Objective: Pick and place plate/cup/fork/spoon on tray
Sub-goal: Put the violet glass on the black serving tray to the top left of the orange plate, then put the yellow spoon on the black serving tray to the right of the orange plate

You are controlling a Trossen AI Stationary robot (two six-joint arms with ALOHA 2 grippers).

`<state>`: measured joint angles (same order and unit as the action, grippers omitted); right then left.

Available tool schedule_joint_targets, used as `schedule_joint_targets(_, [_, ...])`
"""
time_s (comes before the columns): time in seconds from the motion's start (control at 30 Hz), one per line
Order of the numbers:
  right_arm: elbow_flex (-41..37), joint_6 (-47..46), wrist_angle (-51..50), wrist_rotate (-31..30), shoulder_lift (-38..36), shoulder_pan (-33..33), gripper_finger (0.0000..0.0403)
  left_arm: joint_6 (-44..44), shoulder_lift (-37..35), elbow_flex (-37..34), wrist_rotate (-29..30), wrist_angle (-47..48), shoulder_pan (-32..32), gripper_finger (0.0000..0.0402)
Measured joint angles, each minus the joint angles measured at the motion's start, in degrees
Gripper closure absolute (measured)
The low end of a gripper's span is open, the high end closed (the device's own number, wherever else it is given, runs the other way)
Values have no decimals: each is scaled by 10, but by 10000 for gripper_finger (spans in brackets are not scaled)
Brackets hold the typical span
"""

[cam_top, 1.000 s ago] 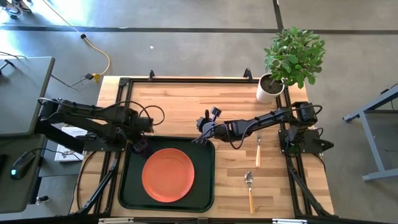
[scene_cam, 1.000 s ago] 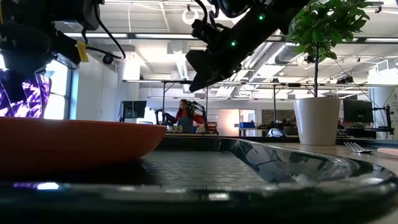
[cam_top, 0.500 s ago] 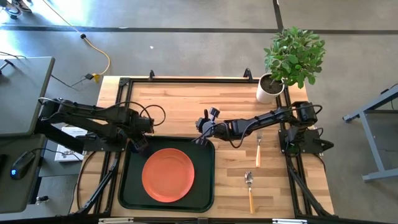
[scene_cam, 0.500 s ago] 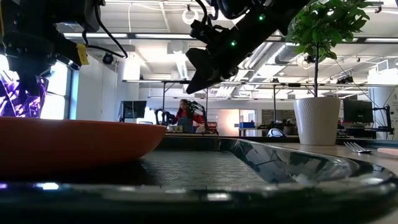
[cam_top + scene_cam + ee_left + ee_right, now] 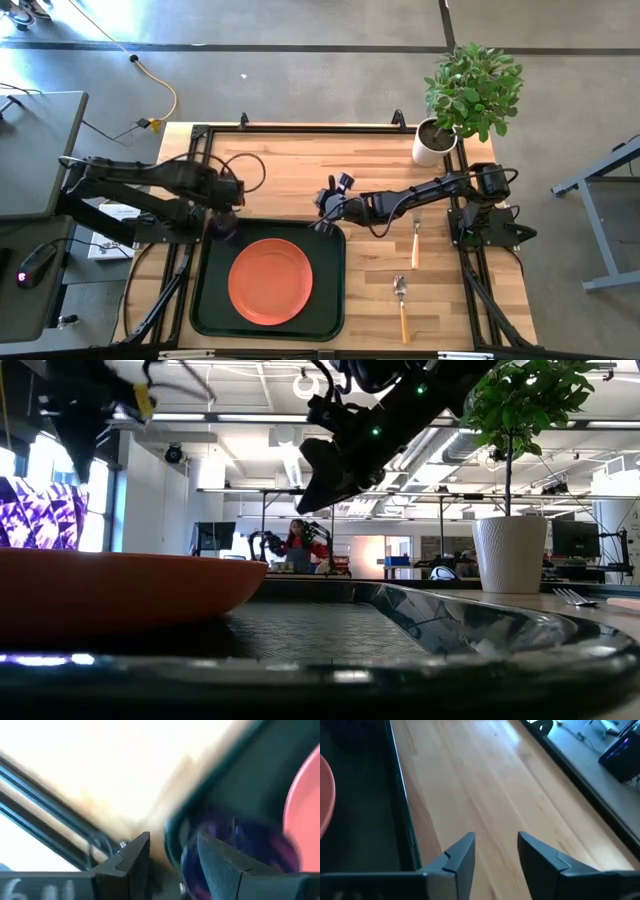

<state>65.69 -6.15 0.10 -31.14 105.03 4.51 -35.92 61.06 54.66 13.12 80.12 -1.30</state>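
Orange-red and round, the plate lies flat in the middle of the dark green-black tray, which sits on the wooden worktop.

The left pincer hangs just above the tray's far left corner. Its fingers are parted and hold nothing. Directly beneath it stands the dark purple cup, upright inside that corner, close beside the plate and clear of its rim. In the left wrist view the cup shows just below and past the pincer's open fingers, apart from them. The cup appears to have been set down there, tucked into the corner so the plate keeps the middle.

The right pincer hovers over the worktop just beyond the tray's far right corner. Its fingers are spread with only bare wood between them, as the right wrist view shows.

Well behind the right pincer, towards that arm's base, the fork lies on the worktop, and the spoon lies nearer the front edge. Both have orange handles and neither is on the tray yet. Judging by their position, these two fall to the right arm, with the fork the closer reach.

A potted plant in a white pot stands at the far right corner.
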Motion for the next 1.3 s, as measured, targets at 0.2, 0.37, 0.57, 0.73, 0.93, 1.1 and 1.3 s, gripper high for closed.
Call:
schedule_joint_targets(0.2, [0,-28,-51,70,0,-4,252,77,0,40,175,-140,-6,243])
schedule_joint_targets(0.37, [0,52,-44,101,0,-13,263,268,0,12,207,-369,-20,243])
schedule_joint_targets(0.57, [0,60,-75,51,-12,-15,293,396,0,-70,178,-659,-32,243])
schedule_joint_targets(0.73, [0,23,-159,-22,-45,-6,304,473,3,-160,176,-902,-34,243])
schedule_joint_targets(0.93, [0,-73,-269,-52,-129,3,304,481,10,-209,155,-1031,-31,243])
schedule_joint_targets(1.1, [0,-207,-367,-57,-190,4,304,476,11,-225,125,-1024,-33,243])
schedule_joint_targets(1.3, [0,-388,-530,-55,-227,16,304,508,11,-252,122,-1033,-46,243])
